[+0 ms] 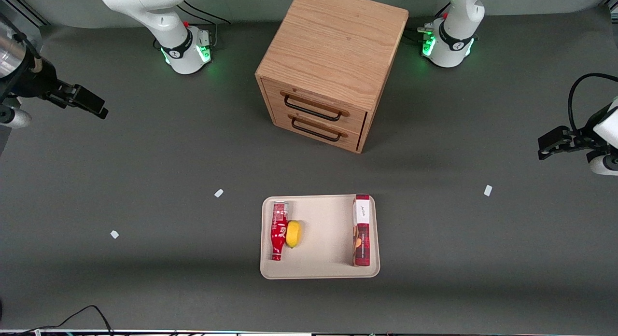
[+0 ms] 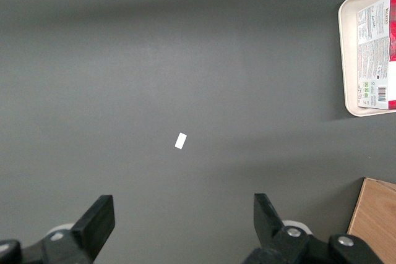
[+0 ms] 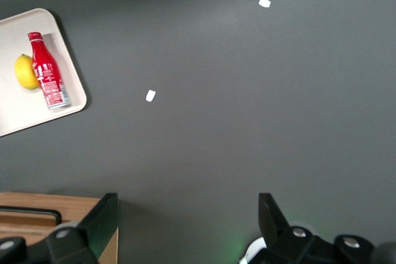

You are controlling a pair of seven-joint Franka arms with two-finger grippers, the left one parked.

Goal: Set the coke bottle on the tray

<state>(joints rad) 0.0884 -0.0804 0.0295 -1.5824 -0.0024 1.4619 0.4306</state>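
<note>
Coke bottle lies flat on tray, at the edge toward working arm's end, touching a lemon; red-white box at tray's other edge. Gripper wide open w/ nothing held, well apart, up over table.

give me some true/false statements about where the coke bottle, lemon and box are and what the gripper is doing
1. The coke bottle lies on its side on the tray. True.
2. The lemon sits apart from the bottle, on the bare table. False: it is on the tray, touching the bottle.
3. The red-and-white box is on the tray, at the edge toward the parked arm's end. True.
4. The gripper is shut on the bottle. False: it is open, holds nothing, and is well away toward the working arm's end of the table.
5. Both drawers of the wooden cabinet look shut. True.
</note>
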